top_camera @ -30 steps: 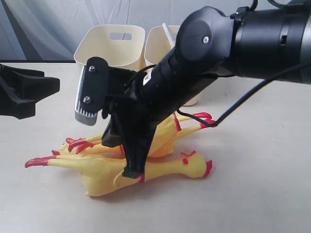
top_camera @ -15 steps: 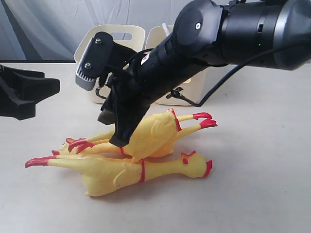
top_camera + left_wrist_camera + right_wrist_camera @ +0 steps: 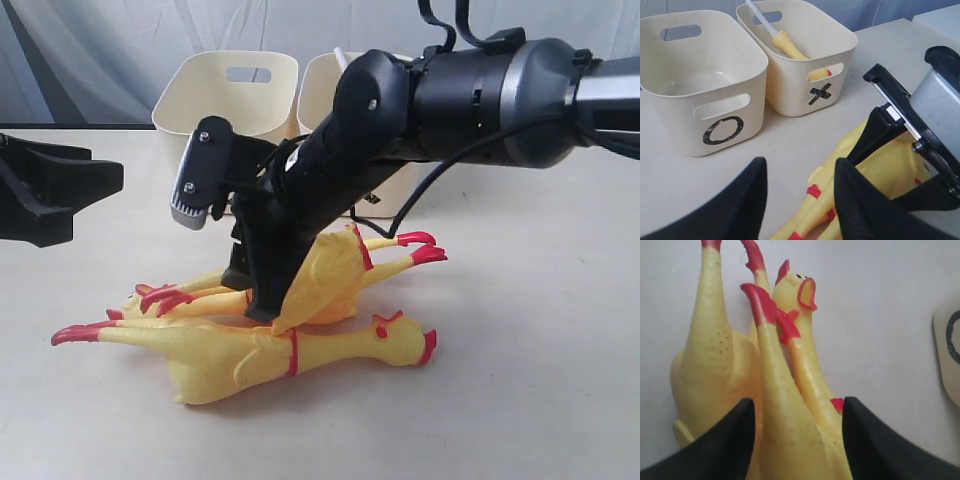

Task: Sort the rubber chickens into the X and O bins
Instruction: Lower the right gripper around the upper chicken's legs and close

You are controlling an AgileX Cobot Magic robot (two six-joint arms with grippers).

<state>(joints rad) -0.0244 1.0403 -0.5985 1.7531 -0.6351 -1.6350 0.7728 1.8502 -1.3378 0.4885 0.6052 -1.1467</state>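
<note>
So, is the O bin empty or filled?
Empty: the left wrist view shows a bare floor inside the O bin; the only binned chicken lies in the X bin.

A pale tabletop (image 3: 540, 380) runs back to a grey draped curtain (image 3: 100, 50)

the rubber chickens (image 3: 340, 350) look matt, finely pitted rubber; the o bin (image 3: 670, 125) and x bin (image 3: 790, 85), smooth cream plastic.

surface: pale table (image 3: 540, 400) | on it: O bin (image 3: 670, 125), X bin (image 3: 795, 95), three rubber chickens (image 3: 300, 355) lying
</note>
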